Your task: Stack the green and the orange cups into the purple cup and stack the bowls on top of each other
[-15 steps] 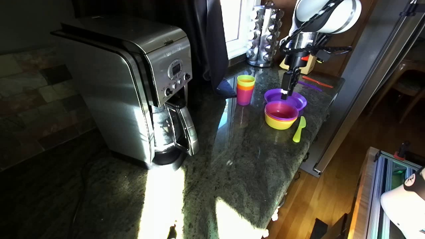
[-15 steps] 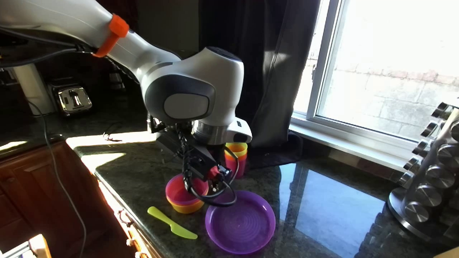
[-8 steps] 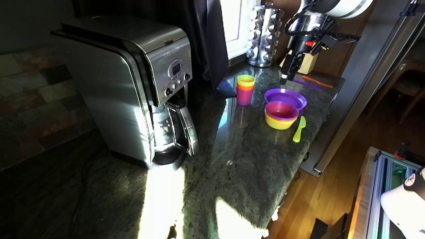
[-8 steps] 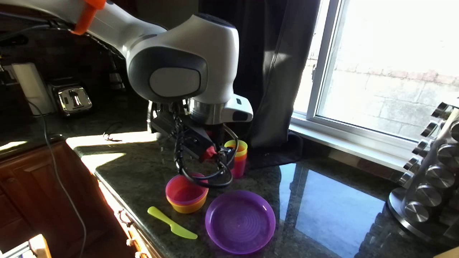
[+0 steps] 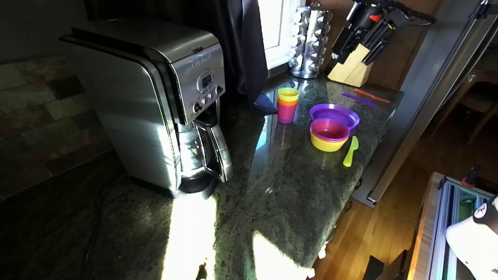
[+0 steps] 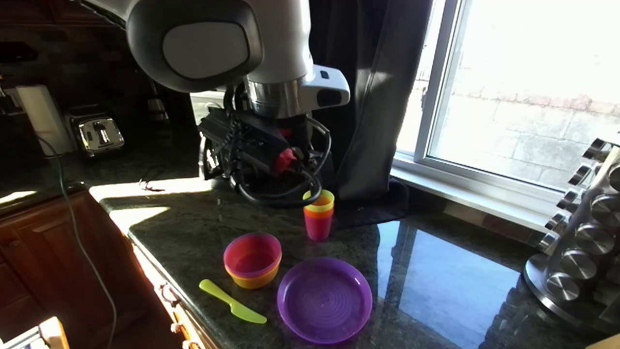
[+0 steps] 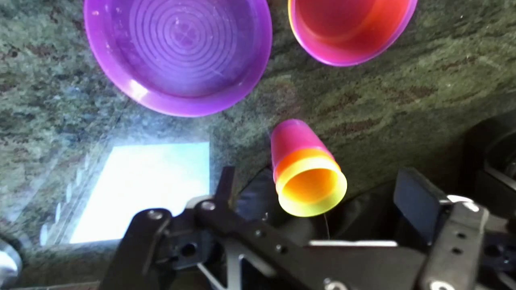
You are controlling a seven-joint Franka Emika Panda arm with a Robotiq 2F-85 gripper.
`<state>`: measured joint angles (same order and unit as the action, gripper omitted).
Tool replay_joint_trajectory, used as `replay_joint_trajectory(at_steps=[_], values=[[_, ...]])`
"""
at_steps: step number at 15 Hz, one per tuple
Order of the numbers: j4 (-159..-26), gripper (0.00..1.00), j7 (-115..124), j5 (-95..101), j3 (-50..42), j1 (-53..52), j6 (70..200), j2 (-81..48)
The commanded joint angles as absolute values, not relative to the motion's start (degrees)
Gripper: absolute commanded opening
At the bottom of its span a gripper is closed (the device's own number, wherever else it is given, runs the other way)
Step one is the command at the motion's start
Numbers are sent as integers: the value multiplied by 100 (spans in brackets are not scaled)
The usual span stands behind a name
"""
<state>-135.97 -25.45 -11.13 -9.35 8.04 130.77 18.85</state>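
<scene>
The cups stand upright in one nested stack on the dark counter: green cup [image 5: 288,92] on top, orange cup [image 5: 287,103] between, purple cup [image 5: 286,114] outermost at the bottom. The stack also shows in the other views, with the green cup's rim in the wrist view [image 7: 318,207]. The bowls are nested: pink bowl [image 5: 330,129] on top, a thin band of orange bowl below it, green bowl [image 5: 327,146] at the bottom. My gripper [image 7: 321,189] is open and empty, raised above the counter; its fingers are apart on either side of the cups in the wrist picture, not touching them.
A purple plate [image 6: 325,303] lies beside the bowls, with a green knife [image 6: 233,301] near the counter's front edge. Purple [image 5: 359,99] and orange [image 5: 372,95] utensils, a knife block [image 5: 352,70] and a spice rack [image 5: 309,42] stand farther along. A coffee maker [image 5: 155,97] is at the other end.
My gripper has risen, from low over the plate and bowls to well above them. The cups, bowls and plate have not moved.
</scene>
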Motion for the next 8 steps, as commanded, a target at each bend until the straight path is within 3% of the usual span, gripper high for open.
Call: replay_joint_trajectory(at_steps=[1, 8], values=[[-13592, 100, -2489, -1043, -1084, 650, 13135, 1941], [-13592, 100, -2483, -1042, -1094, 638, 13141, 1985]])
